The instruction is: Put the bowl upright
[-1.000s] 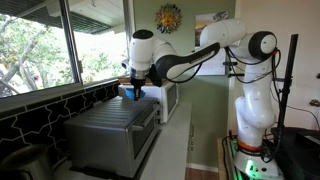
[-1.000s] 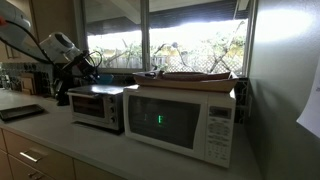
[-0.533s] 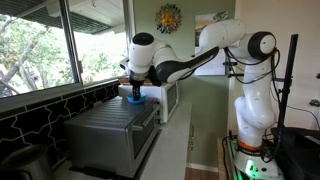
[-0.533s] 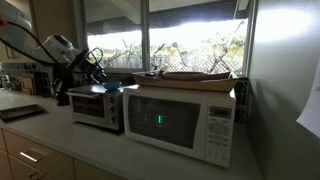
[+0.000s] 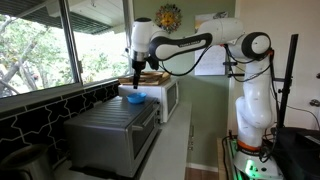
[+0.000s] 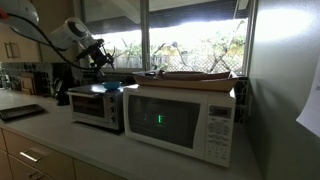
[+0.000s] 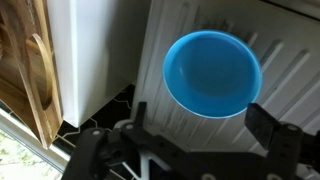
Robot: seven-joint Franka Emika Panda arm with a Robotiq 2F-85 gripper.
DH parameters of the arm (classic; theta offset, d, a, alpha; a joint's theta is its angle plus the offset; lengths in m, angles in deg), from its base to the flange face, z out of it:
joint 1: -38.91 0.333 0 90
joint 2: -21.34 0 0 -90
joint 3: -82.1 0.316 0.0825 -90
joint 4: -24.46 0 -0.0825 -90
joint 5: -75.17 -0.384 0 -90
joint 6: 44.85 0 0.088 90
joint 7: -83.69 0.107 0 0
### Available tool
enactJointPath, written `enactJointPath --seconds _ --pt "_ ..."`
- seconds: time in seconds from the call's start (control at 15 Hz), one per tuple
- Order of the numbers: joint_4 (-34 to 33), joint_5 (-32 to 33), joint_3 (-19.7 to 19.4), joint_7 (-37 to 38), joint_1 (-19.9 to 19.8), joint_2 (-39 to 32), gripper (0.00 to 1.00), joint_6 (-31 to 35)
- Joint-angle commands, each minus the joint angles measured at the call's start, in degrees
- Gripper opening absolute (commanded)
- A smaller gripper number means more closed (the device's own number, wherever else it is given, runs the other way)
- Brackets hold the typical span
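The blue bowl [image 7: 212, 73] stands upright, its opening up, on the ribbed top of the grey metal toaster oven [image 7: 285, 70]. In an exterior view the bowl [image 5: 135, 97] sits at the oven's far end, next to the white microwave. My gripper [image 7: 198, 110] hangs open straight above it, with one finger on each side and clear of the rim, holding nothing. In both exterior views the gripper [image 5: 137, 78] [image 6: 100, 60] is a short way above the oven top [image 6: 97, 92]. The bowl is clearly visible there.
The white microwave [image 5: 167, 98] [image 6: 180, 120] stands beside the oven, with a wooden tray [image 6: 195, 75] [image 7: 25, 60] on top. A black tiled backsplash [image 5: 40, 115] and windows run along the counter's back. A dark tray [image 6: 22, 112] lies on the counter.
The gripper has opened and let go of the bowl, then risen up and to the side. The bowl stays upright on the oven top.
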Motion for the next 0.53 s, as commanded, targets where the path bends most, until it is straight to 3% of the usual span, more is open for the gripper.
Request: enactJointPath --seconds 0.0,0.47 --pt "-2.83 -13.15 -3.09 -5.33 -1.65 2.50 1.00 -2.37" --pt "-0.60 -38.38 -8.60 -11.89 -3.02 7.93 1.00 -2.55"
